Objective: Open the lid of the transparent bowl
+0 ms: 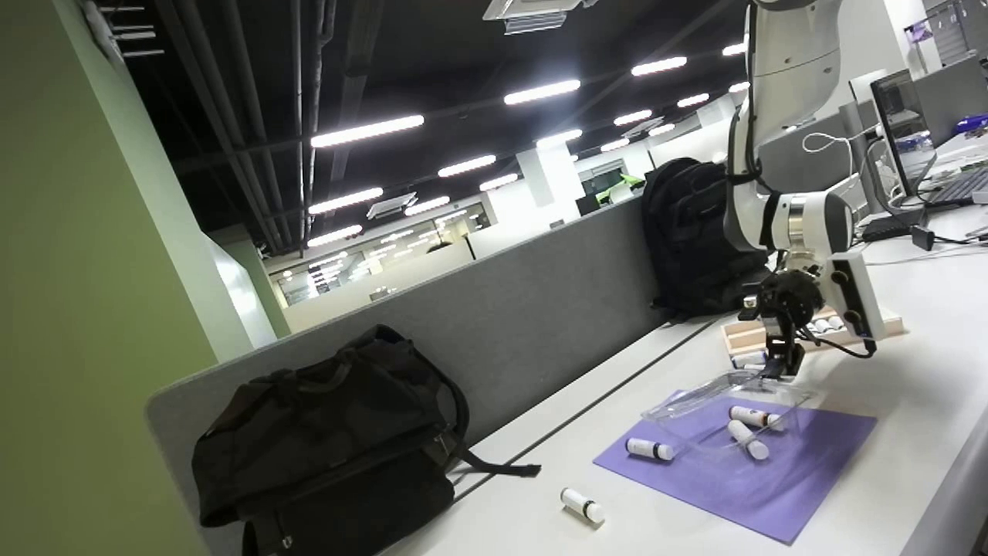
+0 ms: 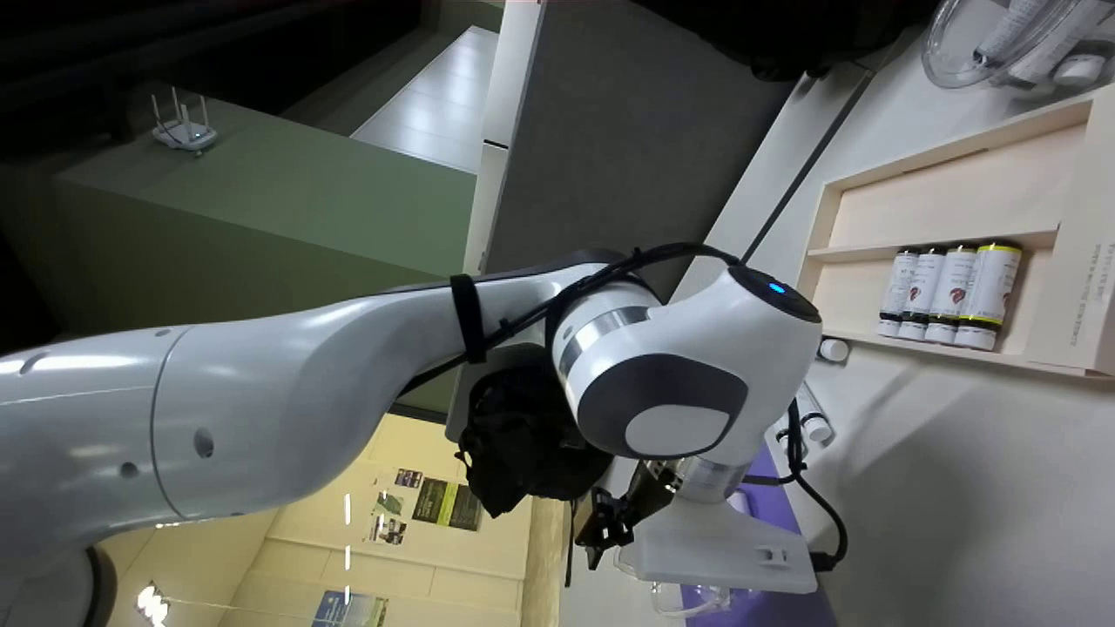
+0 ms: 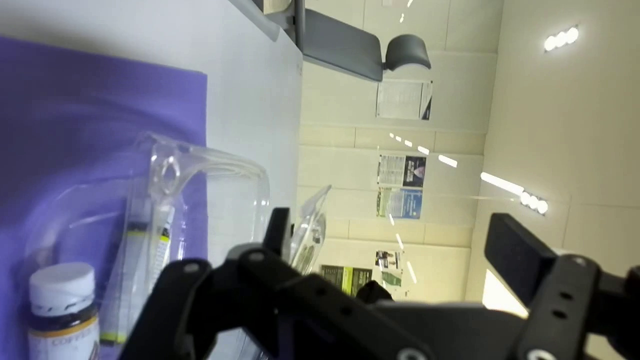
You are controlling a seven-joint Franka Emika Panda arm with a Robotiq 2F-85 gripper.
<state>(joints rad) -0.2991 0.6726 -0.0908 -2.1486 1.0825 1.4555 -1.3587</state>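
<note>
I find my claw (image 3: pixel 390 225) with its two fingers (image 3: pixel 276 231) wide apart. A clear plastic edge (image 3: pixel 311 231) stands just beside one of them; whether they touch I cannot tell. In an exterior view the claw hangs close to the transparent bowl (image 1: pixel 695 434), which rests on a purple sheet (image 1: pixel 806 479). What I take for the lid (image 1: pixel 702 394), a shiny tilted surface, shows at the bowl's top; its seating is too unclear to judge. Two bottles (image 1: pixel 747 439) show through the clear plastic, a third bottle (image 1: pixel 649 449) lies on the sheet nearby, and a fourth bottle (image 1: pixel 583 506) on the white table (image 1: pixel 664 529). A wooden box (image 2: pixel 958 196) holds four more bottles (image 2: pixel 949 292) in one compartment
</note>
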